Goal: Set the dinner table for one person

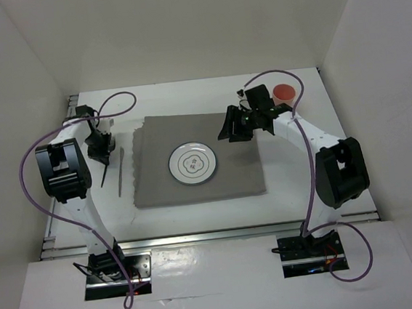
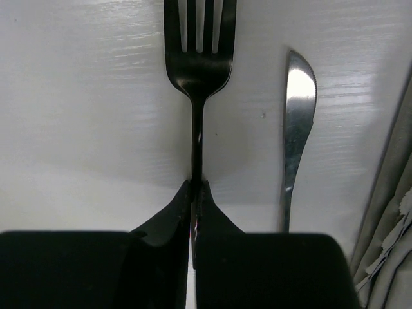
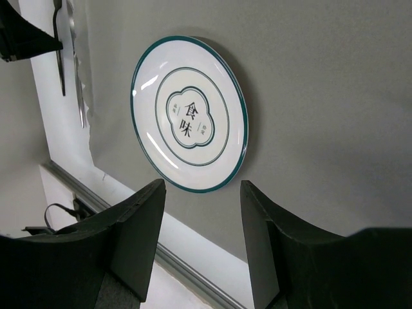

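Note:
The dinner table is a white top with a grey placemat in its middle; a white plate with a teal rim lies on the mat. My left gripper is shut on the handle of a black fork, left of the mat. In the left wrist view the fork points away from the gripper, low over the table. A silver knife lies between fork and mat, also in the left wrist view. My right gripper is open and empty over the mat's far right part.
An orange cup stands at the table's far right corner behind the right arm. In the right wrist view the plate lies on the mat beyond the open gripper. White walls enclose the table on three sides.

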